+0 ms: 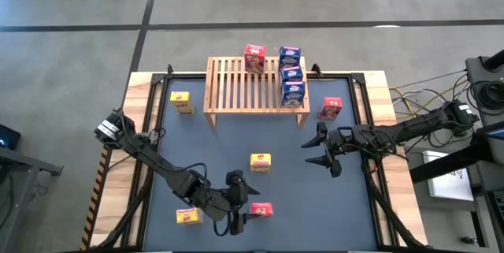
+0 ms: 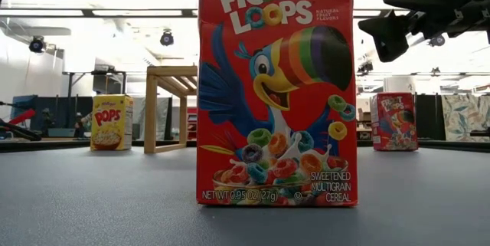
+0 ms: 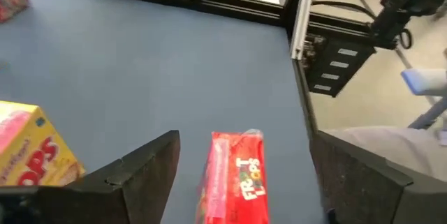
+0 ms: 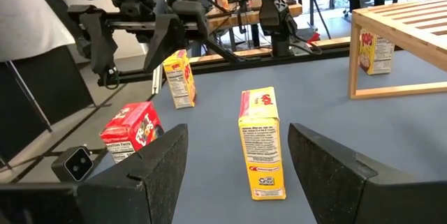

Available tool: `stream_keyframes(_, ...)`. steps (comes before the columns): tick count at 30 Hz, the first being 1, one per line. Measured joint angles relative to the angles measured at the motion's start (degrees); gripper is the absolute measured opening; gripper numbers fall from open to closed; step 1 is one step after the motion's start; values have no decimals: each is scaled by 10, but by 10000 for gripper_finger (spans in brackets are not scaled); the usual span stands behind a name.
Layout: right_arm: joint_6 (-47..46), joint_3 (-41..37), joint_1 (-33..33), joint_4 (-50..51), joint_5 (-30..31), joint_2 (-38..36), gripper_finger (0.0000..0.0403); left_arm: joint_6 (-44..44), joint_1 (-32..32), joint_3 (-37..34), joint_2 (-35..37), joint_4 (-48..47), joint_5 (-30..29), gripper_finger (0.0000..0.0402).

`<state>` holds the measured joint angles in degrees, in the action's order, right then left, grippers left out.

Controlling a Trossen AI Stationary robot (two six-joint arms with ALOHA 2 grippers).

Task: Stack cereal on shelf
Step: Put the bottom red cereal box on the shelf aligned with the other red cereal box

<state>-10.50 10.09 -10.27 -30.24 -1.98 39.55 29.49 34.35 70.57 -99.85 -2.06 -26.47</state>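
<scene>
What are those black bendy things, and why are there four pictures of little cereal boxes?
The black things are two robot arms, each ending in a two-finger hand. One picture looks straight down from above. One sits low on the table, right behind a red box, so that box looks huge. The other two come from cameras on each arm's wrist.

From above you see a wooden shelf with one red box and three blue boxes on top. Loose on the blue table are three yellow boxes and two more red ones.

The left hand hangs open over the red box near the front edge, fingers well above it, not touching it. The right hand is open too, facing a yellow box in the middle. Neither holds anything.
</scene>
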Motion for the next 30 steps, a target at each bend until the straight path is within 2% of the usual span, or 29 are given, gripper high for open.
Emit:
stream_keyframes(6,0,0,0,0,0,0,235,-6,3,0,-4,42,19,330)
stream_keyframes(12,0,0,0,2,0,0,235,1,4,-1,-31,32,22,343)
stream_keyframes(30,2,0,0,13,0,0,235,19,3,-1,-60,34,21,346)
